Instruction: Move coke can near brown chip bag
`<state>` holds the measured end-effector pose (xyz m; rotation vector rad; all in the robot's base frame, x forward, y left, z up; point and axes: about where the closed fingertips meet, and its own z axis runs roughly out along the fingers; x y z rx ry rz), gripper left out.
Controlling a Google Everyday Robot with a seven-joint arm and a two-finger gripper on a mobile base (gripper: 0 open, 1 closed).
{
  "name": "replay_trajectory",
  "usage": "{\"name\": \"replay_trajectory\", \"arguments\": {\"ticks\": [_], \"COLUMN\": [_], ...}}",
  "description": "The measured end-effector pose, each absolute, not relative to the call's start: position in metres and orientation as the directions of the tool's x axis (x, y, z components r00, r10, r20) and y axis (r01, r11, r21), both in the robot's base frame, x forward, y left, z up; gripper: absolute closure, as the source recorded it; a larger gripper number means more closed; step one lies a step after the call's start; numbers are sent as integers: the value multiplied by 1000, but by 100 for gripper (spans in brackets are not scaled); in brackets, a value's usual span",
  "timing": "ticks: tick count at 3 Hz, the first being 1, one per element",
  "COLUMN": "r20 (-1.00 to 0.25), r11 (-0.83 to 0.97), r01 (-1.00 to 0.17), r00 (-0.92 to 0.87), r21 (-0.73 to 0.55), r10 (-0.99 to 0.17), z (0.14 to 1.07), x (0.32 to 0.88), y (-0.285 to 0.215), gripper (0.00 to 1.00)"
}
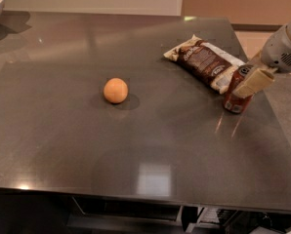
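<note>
Rightward on gray tabletop [87,145], upright coke can [233,100] at opening gripper [245,85], just beside brown chip bag [204,62]. Well apart to its left, round orange fruit [115,90].

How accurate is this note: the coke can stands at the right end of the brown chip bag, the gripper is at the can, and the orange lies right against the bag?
One detail is wrong. The camera view shows the orange well apart from the brown chip bag, out toward the middle of the table. The rest holds: the coke can stands at the bag's right end, with the gripper at it.
</note>
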<state>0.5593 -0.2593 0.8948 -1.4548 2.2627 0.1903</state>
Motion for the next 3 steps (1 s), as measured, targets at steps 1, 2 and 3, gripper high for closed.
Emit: {"name": "replay_trajectory", "arguments": {"ticks": [1, 2, 3], "r20": [-433, -433, -433], "r11": [435, 433, 433], "r01": [-893, -894, -894], "r00": [-347, -346, -346], "r21": [-120, -118, -118], "r10": [-832, -832, -832], "z": [894, 893, 893], "x": [560, 560, 560], "y": [-258, -257, -257], "gripper": [13, 0, 0]}}
